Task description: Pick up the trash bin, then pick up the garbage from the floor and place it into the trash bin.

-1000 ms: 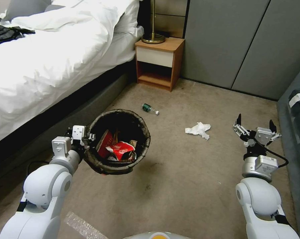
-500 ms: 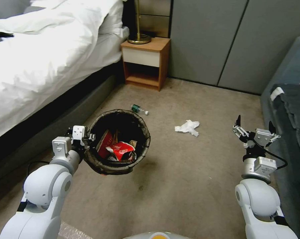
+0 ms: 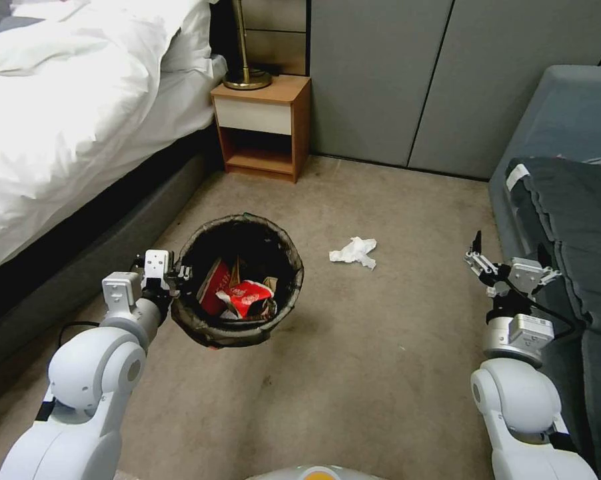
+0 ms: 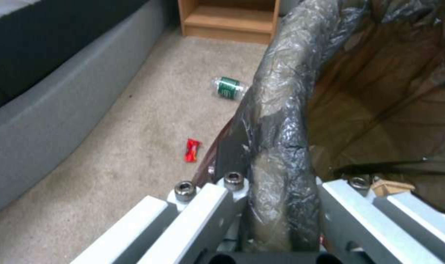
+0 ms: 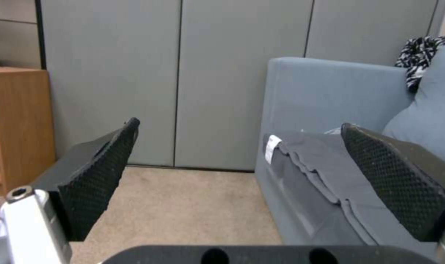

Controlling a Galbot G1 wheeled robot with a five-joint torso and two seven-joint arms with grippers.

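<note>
A: What's in the trash bin [image 3: 237, 337]?

B: Crumpled red-and-white wrappers [image 3: 246, 298], a red packet leaning against the inner wall, and some tan paper scraps. They lie at the bottom, ringed by the dark liner folded over the rim.

A: Who holds it?

B: The left gripper [image 3: 164, 275], near left. Its jaws are clamped on the bin's rim, bag and all; in the left wrist view the wrinkled liner [image 4: 276, 146] runs straight up between the two metal fingers. The bin hangs off the floor [image 3: 380, 347], tilted slightly toward the camera.

A: And the other arm?

B: The right gripper [image 3: 510, 257] is raised at the near right beside the grey sofa [image 3: 567, 133], its black fingers spread wide with nothing between them.

A: What litter is left on the carpet?

B: A white tissue [image 3: 354, 251], crumpled, lies beyond the bin and to its right, well apart from both grippers and left of the right one. The left wrist view shows a small red wrapper [image 4: 192, 149] on the carpet close to the bin, and farther off a green bottle [image 4: 228, 88] on its side, toward the wooden nightstand [image 3: 264, 123] by the bed [image 3: 60, 120]
</note>
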